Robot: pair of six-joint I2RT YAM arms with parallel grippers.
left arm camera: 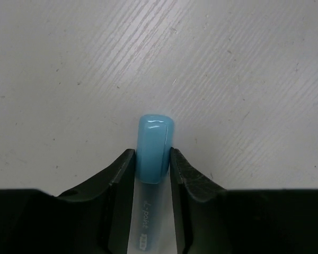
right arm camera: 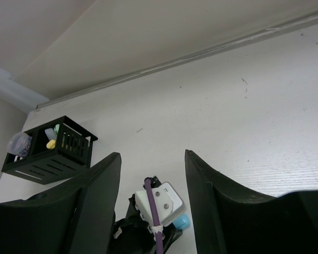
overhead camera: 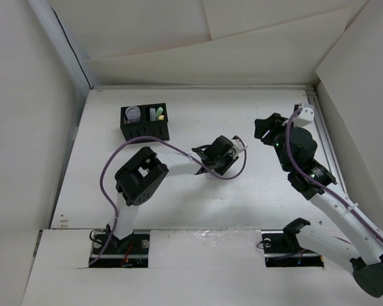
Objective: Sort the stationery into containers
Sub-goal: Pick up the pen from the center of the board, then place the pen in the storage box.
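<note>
Fingers (left arm camera: 122, 172) of your left gripper (left arm camera: 152, 159) sit closest to the lens, pressed against both sides of the clear stick (left arm camera: 153, 153). Its blue end pokes out past the tips, and the clear barrel (with some small print on it) runs back between the jaws. So that claw is narrow and clamped on the stick. Under it you see only the bare white desk (left arm camera: 69, 79), and you cannot tell whether the stick rests on it or hangs just above. From overhead, this grip is near the middle of the desk, a little right of centre. Your right gripper (right arm camera: 151, 164) stands wide with nothing between its jaws; it is raised toward the far right corner and looks down across the desk at the left wrist. Well apart from both claws, the black organizer (overhead camera: 145, 122) stands near the far left corner. A round greyish piece (overhead camera: 133, 113) sits in its left compartment. A pale green stick (overhead camera: 153, 113) and a yellow stick (overhead camera: 159, 118) are in the right one.
</note>
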